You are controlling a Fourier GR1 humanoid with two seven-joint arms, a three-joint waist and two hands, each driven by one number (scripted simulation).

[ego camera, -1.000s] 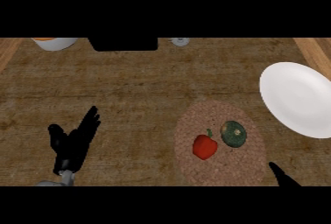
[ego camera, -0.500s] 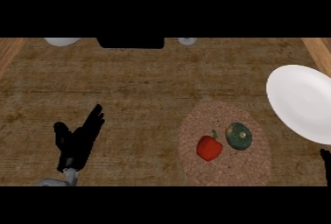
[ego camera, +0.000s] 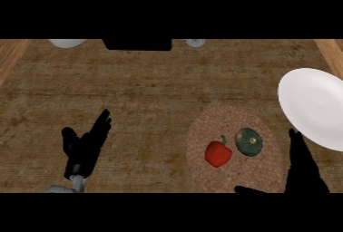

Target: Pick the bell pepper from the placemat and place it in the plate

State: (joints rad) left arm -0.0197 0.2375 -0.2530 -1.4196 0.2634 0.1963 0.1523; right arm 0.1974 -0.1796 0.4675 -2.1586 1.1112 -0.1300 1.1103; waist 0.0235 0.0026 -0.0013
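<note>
A red bell pepper [ego camera: 218,153] with a green stem lies on the round woven placemat [ego camera: 234,120], left of a dark green squash [ego camera: 248,142]. The white plate [ego camera: 315,105] sits at the right edge, just beyond the placemat. My right hand [ego camera: 303,170] stands at the lower right, fingers straight and pointing up, thumb stretched left over the placemat's near edge; it holds nothing and is a short way right of the pepper. My left hand [ego camera: 83,147] rests open at the lower left, fingers up.
A pale bowl [ego camera: 67,43], a dark block [ego camera: 137,44] and a small grey object [ego camera: 195,42] line the counter's far edge. Lighter wooden strips run along both sides.
My right hand has risen into view from the lower right edge, toward the placemat. The view has shifted slightly, with the plate and placemat sliding right. The left hand stays put.
</note>
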